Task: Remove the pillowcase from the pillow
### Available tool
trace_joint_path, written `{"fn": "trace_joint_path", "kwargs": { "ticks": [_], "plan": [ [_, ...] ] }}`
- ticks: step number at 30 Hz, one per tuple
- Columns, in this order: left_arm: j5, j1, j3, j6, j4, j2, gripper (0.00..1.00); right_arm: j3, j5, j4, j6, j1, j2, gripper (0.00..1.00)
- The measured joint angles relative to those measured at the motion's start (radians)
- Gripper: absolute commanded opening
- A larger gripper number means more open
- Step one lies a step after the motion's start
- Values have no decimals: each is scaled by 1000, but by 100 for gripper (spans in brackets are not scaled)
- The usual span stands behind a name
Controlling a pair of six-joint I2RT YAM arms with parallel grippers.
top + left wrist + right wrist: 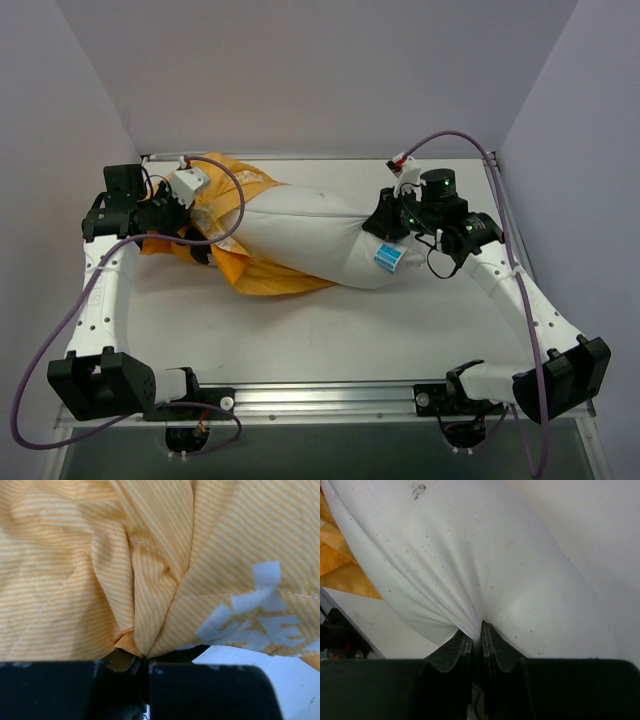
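The white pillow [310, 235] lies across the middle of the table, its right two thirds bare, with a blue-and-white tag [388, 258] near its right end. The orange-yellow pillowcase [245, 195] is bunched over its left end. My left gripper [188, 215] is shut on a fold of the pillowcase [150, 595], which fills the left wrist view. My right gripper [385, 222] is shut on the pillow's right end; the white fabric [485, 555] gathers into the closed jaws [481, 630]. A strip of orange pillowcase [335, 555] shows at the left of that view.
The table top [330, 330] is white, walled at the back and both sides. A metal rail [330, 400] runs along the near edge with both arm bases. Purple cables [60, 330] loop from each arm.
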Motion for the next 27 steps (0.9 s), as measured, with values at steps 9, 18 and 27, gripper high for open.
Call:
{"fn": "trace_joint_path", "kwargs": {
  "ticks": [9, 18, 27],
  "plan": [
    [154, 171, 19, -31, 17, 77, 2, 68, -10, -97, -42, -64, -27, 0],
    [268, 241, 80, -62, -66, 58, 2, 132, 8, -191, -75, -84, -52, 0],
    [19, 34, -11, -145, 2, -116, 2, 135, 99, -221, -152, 93, -59, 6]
  ]
}}
